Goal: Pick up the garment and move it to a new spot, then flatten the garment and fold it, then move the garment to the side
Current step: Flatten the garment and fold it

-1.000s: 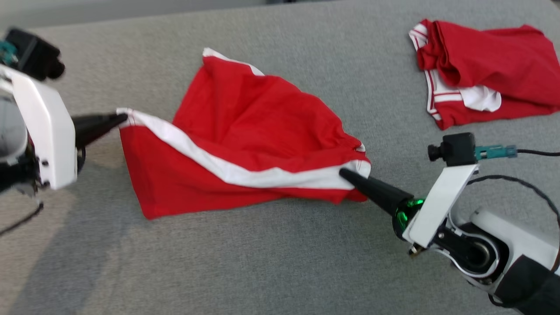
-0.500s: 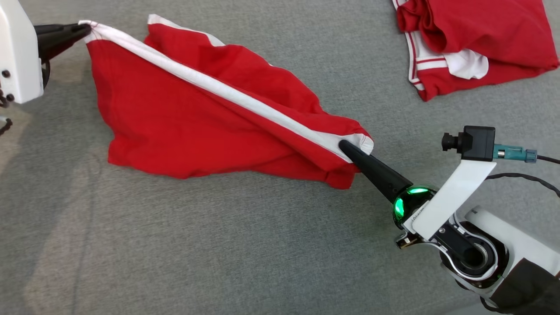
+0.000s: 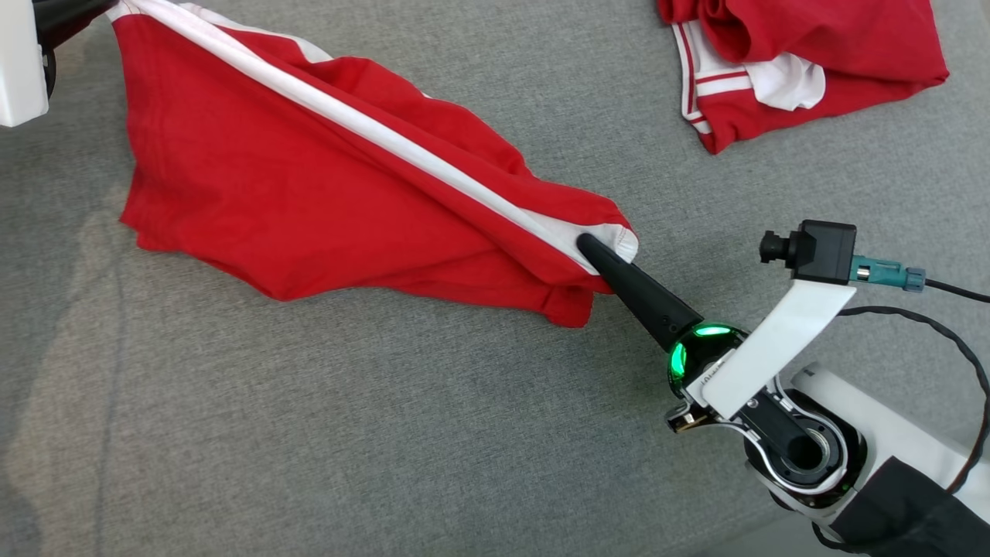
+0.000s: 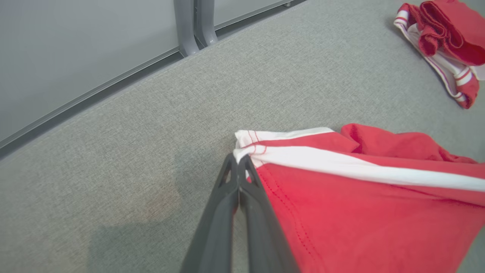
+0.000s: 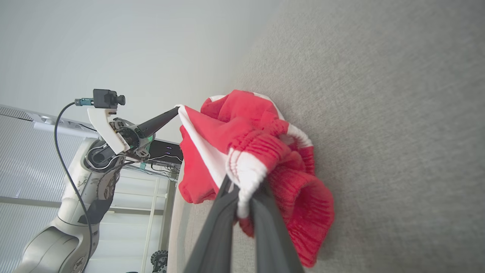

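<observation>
1. A grey fabric desk (image 3: 387,433) is seen beneath both claws.
2. Red shorts (image 3: 309,193) are held stretched between the claws.
3. A second red garment (image 3: 812,54) is seen beyond the right claw (image 3: 586,241), well apart.
4. The left claw (image 4: 238,159) is clamped on the white-striped hem corner (image 4: 246,149), the right claw on the waistband (image 5: 246,170).

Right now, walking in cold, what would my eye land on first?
A red garment with a white stripe is stretched over the grey cloth surface. The left gripper pinches one corner and the right gripper pinches the gathered end. A second red garment lies crumpled at the head view's top right.
</observation>
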You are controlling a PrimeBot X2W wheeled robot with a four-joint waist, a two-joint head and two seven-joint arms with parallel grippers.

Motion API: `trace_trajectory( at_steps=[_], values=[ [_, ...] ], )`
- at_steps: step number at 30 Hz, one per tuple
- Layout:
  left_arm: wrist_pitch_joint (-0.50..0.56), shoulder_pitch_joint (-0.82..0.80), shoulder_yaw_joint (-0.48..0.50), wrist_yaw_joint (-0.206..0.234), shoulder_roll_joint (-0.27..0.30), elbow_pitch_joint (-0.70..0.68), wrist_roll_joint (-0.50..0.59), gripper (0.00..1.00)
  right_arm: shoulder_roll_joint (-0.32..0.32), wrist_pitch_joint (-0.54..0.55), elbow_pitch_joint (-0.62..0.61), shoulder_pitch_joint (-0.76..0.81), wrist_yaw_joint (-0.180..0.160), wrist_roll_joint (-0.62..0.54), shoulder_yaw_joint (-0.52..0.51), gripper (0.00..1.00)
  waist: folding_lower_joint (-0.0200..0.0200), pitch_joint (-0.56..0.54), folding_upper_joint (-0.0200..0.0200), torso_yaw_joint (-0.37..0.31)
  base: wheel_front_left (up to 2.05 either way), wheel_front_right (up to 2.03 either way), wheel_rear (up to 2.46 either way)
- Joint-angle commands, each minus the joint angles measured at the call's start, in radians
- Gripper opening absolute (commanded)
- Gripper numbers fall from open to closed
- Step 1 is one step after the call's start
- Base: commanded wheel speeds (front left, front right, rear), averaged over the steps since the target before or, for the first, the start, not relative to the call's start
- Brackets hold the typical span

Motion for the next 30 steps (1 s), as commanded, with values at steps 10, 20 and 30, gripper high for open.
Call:
trace_trajectory(
  at_steps=[10, 20, 30],
  values=[
    [-0.011, -0.019, -0.013, -0.020, -0.037, 0.083, -0.003, 0.11, 0.047, 0.010, 0.044, -0.012, 0.001, -0.036, -0.019, 0.38, 0.0000, 0.020, 0.0000, -0.026, 0.00, 0.00, 0.00],
    [-0.027, 0.005, -0.019, -0.028, -0.047, 0.093, -0.043, 1.00, 0.049, 0.007, 0.062, -0.004, 0.001, -0.058, -0.043, 1.00, 0.0000, -0.011, 0.0000, -0.005, 0.00, 0.00, 0.00],
    [0.098, 0.110, -0.040, -0.028, 0.035, 0.022, -0.179, 1.00, -0.001, 0.008, 0.045, 0.060, 0.001, -0.055, -0.064, 1.00, 0.0000, -0.065, 0.0000, -0.024, 0.00, 0.00, 0.00]
  ],
)
